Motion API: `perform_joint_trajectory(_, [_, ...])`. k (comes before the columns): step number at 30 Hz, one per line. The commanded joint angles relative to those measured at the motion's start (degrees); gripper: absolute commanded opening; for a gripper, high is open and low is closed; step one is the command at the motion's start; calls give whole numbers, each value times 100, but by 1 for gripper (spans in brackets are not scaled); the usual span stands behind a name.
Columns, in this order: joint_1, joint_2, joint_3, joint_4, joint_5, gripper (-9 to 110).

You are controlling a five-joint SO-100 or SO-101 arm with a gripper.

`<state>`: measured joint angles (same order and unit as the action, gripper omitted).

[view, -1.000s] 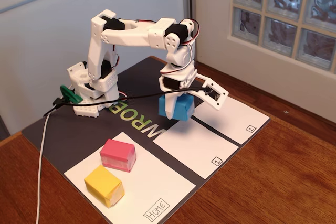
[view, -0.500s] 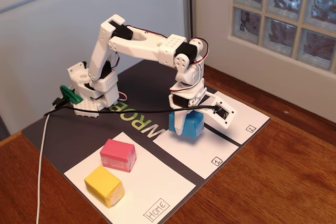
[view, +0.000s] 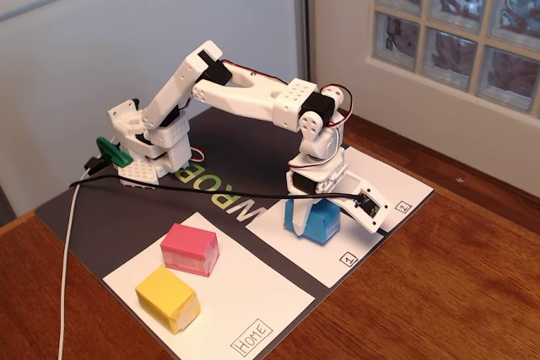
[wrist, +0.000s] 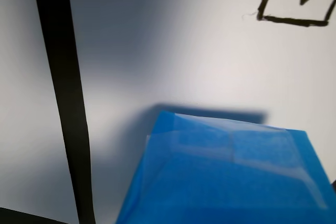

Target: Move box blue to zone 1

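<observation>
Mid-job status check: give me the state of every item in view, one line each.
blue box: upright on zone 1, end effector right at it.
zone 1: flat on the dark mat, blue box on it.
end effector: down at the blue box; open or closed cannot be told.
pink block: resting on the Home sheet, untouched.
yellow block: resting on the Home sheet, untouched.
Home sheet: flat, holding both blocks.

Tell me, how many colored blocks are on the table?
3. The pink block and the yellow block sit on the Home sheet. The blue block sits on the sheet marked 1, between the arm's fingers. None seems hidden.
</observation>
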<state>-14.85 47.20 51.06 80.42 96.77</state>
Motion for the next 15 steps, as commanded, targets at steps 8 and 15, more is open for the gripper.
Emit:
perform_joint_trajectory(8, [-79,-132,-255,44,185,0])
perform_joint_trajectory(15, [-105,-272,-281,-9,352,0])
